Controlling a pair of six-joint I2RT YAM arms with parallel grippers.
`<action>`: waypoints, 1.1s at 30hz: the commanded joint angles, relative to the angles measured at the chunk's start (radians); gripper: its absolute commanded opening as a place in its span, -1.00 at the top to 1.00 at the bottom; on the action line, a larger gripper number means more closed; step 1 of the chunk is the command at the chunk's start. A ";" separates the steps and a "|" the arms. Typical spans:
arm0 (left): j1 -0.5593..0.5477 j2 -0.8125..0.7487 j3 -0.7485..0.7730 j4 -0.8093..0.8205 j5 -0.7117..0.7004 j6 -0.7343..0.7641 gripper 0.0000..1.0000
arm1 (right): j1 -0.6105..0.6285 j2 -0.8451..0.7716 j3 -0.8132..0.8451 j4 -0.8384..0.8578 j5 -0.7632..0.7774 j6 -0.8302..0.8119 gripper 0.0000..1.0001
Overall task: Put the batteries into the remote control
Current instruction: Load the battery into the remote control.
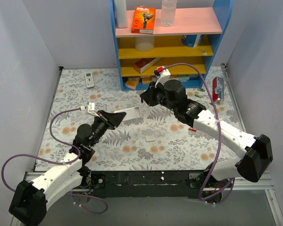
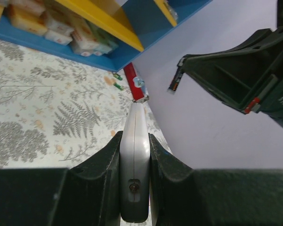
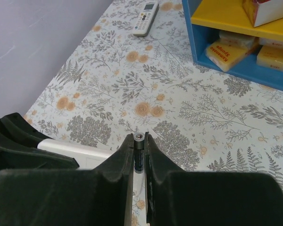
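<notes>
My left gripper (image 1: 114, 117) is shut on the near end of the slim white remote control (image 1: 130, 112) and holds it edge-up above the table; the jaws clamp its flat faces (image 2: 134, 155). My right gripper (image 1: 146, 97) hovers just beyond the remote's far end, shut on a slim battery (image 3: 139, 151) with a dark jacket and a silver tip standing between the fingertips. The remote's white bar (image 3: 75, 150) lies just left of and below that battery. A small red cell (image 1: 192, 128) lies on the table under the right arm.
A small white cover piece (image 1: 150, 138) lies on the floral table mat in front of the arms. A white remote with buttons (image 1: 89, 79) lies at the back left. A blue and yellow shelf (image 1: 166, 47) stands at the back, with a red pack (image 1: 218, 88) beside it.
</notes>
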 commanded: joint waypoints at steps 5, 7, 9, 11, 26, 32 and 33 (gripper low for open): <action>0.006 0.103 0.018 0.328 0.086 -0.073 1.00 | 0.008 -0.055 -0.039 0.155 -0.043 -0.028 0.97; 0.009 0.111 0.020 0.352 0.078 -0.088 1.00 | 0.011 -0.069 -0.047 0.158 -0.046 -0.025 0.97; 0.014 0.115 0.029 0.367 0.074 -0.090 1.00 | 0.016 -0.085 -0.059 0.164 -0.046 -0.023 0.97; 0.017 0.121 0.040 0.372 0.071 -0.099 1.00 | 0.022 -0.101 -0.079 0.180 -0.043 -0.017 0.97; 0.026 0.143 0.046 0.425 0.059 -0.196 1.00 | 0.082 -0.131 -0.133 0.258 0.015 -0.031 0.97; 0.028 0.152 0.041 0.467 0.065 -0.228 1.00 | 0.088 -0.133 -0.140 0.249 0.052 -0.039 0.97; 0.028 0.155 0.040 0.474 0.063 -0.233 1.00 | 0.090 -0.131 -0.140 0.246 0.052 -0.042 0.97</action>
